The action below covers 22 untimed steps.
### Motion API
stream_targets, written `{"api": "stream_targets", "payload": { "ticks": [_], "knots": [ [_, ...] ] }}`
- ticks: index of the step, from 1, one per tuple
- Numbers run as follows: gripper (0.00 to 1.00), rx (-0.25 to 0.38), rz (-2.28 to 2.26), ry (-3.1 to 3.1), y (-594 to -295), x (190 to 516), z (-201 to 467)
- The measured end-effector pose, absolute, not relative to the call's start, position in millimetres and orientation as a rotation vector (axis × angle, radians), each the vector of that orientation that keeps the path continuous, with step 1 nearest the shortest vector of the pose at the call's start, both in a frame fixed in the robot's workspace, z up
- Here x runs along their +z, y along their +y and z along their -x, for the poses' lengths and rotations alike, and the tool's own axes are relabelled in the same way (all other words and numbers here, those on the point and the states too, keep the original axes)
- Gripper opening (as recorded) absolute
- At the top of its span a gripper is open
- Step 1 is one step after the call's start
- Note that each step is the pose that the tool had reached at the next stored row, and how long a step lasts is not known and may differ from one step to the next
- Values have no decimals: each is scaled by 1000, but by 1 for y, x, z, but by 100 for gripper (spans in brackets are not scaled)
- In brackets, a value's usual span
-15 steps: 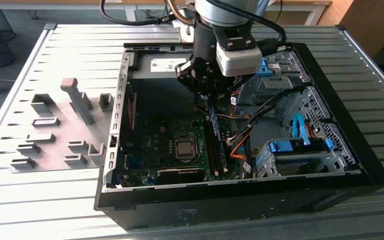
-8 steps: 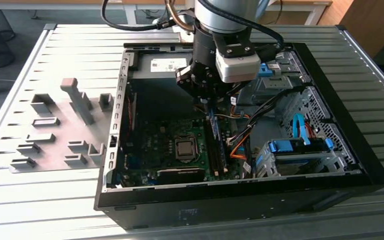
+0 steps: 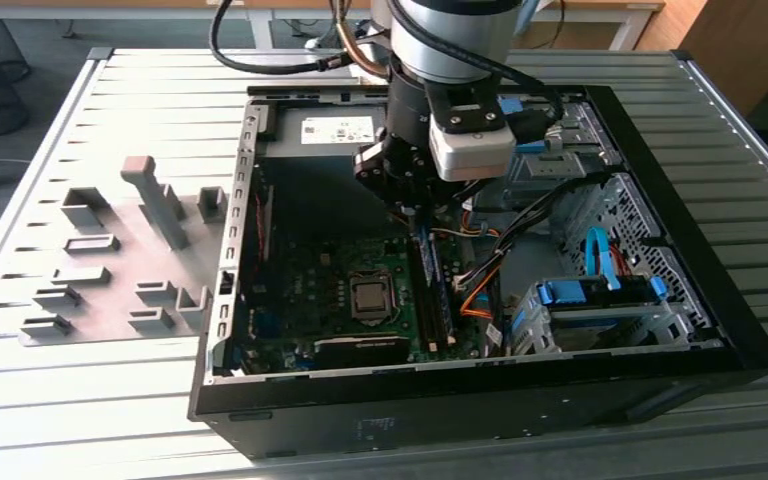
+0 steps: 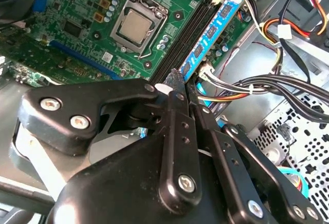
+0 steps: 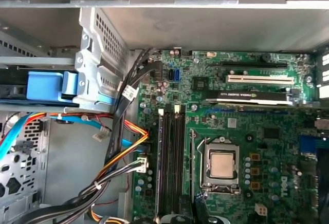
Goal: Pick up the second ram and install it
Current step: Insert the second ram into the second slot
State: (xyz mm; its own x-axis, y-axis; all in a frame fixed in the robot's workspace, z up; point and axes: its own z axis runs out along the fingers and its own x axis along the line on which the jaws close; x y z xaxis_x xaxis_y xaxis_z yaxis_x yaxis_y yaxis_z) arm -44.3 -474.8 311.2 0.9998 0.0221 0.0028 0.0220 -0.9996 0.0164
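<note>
Gripper (image 4: 181,88) above slim blue ram (image 4: 213,29) (flat, chip-studded)

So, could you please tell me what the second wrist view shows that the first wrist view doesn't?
The second wrist view adds the hand at the end of a blue-labelled memory stick standing in its slot. The first wrist view adds the white expansion slot and blue drive bracket. Both show the CPU socket.
</note>
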Motion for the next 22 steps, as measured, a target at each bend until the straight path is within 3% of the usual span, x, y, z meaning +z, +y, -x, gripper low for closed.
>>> {"api": "stream_targets", "payload": {
  "ticks": [22],
  "knots": [
    [14, 4, -3125, 34, -475, 301, 40]
  ]
}}
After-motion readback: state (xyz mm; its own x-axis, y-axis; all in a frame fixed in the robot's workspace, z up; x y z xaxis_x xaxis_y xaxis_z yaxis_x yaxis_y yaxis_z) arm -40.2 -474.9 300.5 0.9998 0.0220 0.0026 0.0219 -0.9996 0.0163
